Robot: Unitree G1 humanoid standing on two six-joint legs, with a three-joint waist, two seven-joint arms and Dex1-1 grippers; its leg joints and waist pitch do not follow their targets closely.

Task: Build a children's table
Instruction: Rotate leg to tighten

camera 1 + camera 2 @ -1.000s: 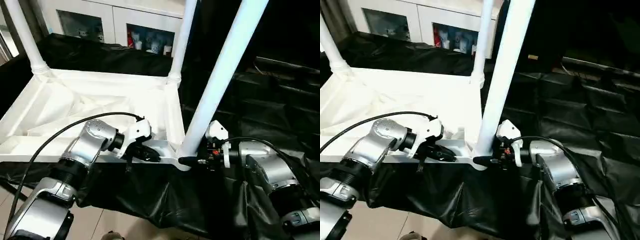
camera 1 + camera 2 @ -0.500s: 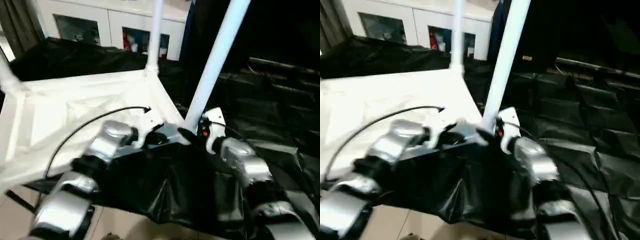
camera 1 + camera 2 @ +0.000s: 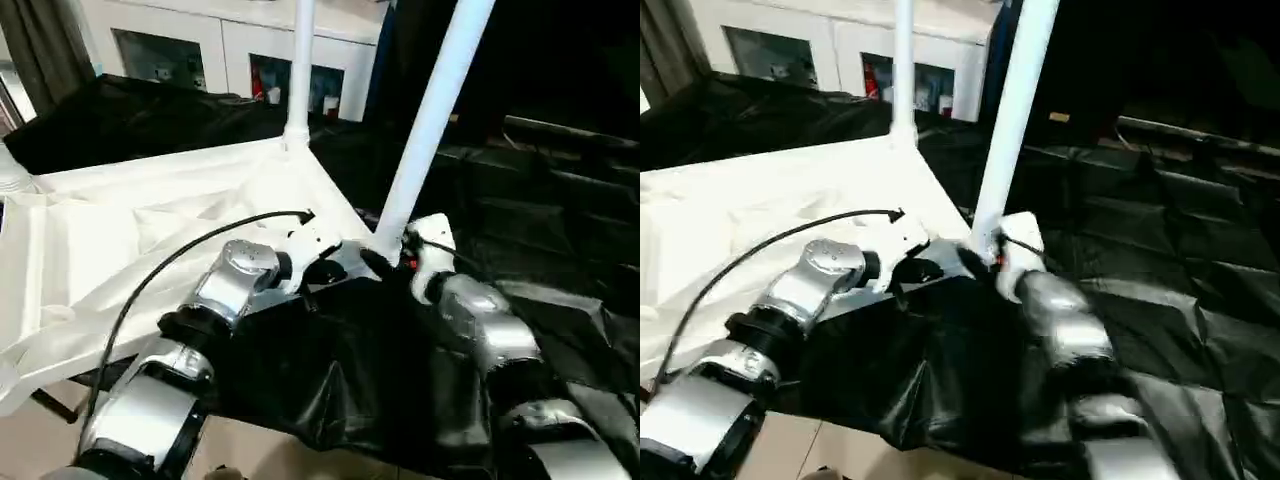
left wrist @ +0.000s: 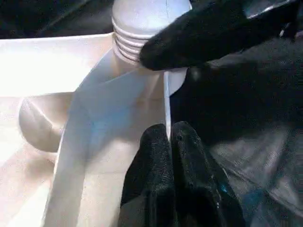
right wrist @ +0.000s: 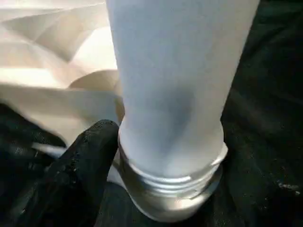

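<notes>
One top: the children's table [image 3: 150, 215], upside down, filled the left and centre of the head views on the black-draped work table [image 3: 560, 230]; it looked light, stiff and slick.
Legs: the near leg [image 3: 430, 110] stood in its corner socket; another leg [image 3: 298, 70] rose at upper centre.
Hold: probably best low on the leg, by the ribbed collar.
Left gripper [image 4: 168, 142]: pressed together against the top's rim.
Right gripper [image 3: 385, 262]: one finger [image 5: 90, 156] touched the collar; the fingers were partly spread.
Wrist views: showed collar threads; head views showed the layout.
</notes>
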